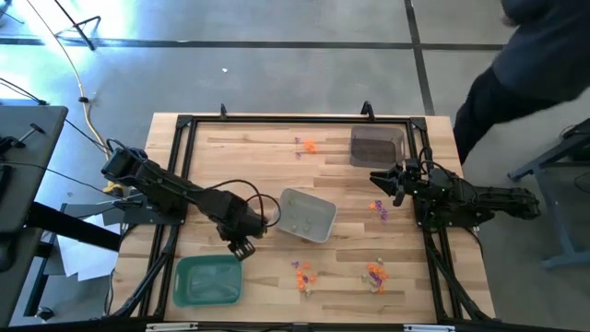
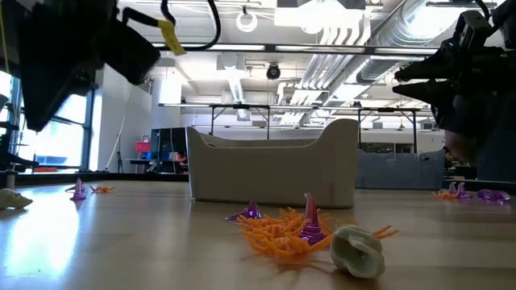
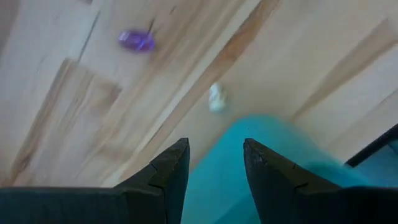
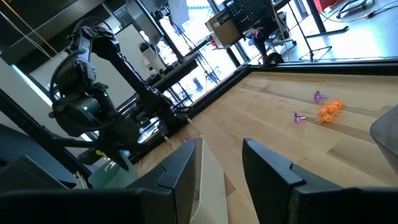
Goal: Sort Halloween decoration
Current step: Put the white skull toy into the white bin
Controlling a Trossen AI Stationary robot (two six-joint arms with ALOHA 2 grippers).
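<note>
Where trinkets scatter, the wooden table bears trays.

Four cameras watch my wooden table.

One looks straight down on my whole table and both my arms. One sits at tabletop height, close behind an orange and purple trinket cluster, facing the grey tray that the overhead view also shows. My left wrist camera points steeply down at the boards; my right looks level across them.
</note>
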